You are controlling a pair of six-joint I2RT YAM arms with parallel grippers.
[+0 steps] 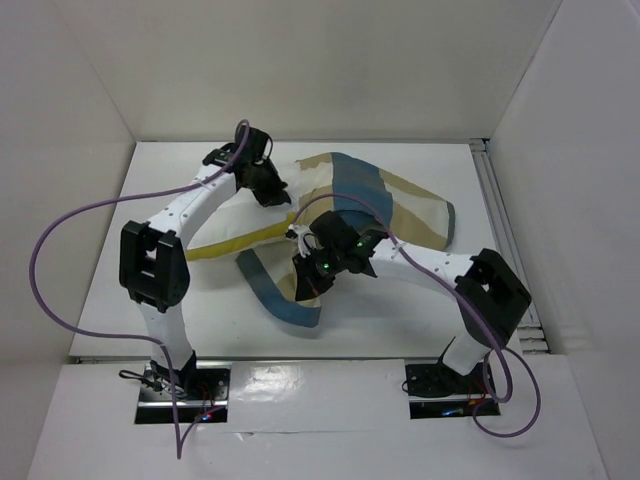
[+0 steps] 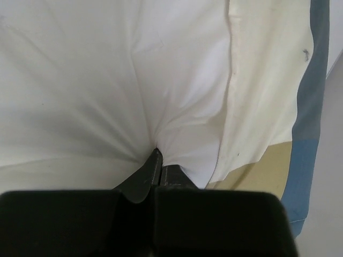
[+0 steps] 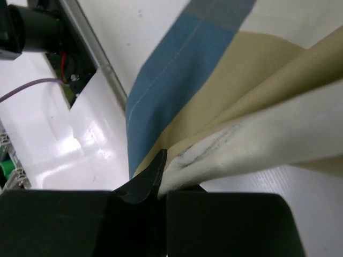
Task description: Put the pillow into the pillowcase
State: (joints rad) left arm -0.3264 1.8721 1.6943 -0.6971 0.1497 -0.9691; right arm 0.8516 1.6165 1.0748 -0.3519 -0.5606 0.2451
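The white pillow, with yellow piping along its near edge, lies at mid-table under my left arm. My left gripper is shut on a pinch of the pillow's white fabric, which puckers at the left gripper's tips. The checked pillowcase spreads to the right. Its cream hem and blue and tan blocks lie beside the pinch. My right gripper is shut on a bunched cream edge of the pillowcase, lifted off the table, just beyond the right gripper's tips.
White walls close in the table at the back and on both sides. A metal rail runs along the right edge. A purple cable loops left of my left arm. A blue strip of cloth hangs below my right gripper.
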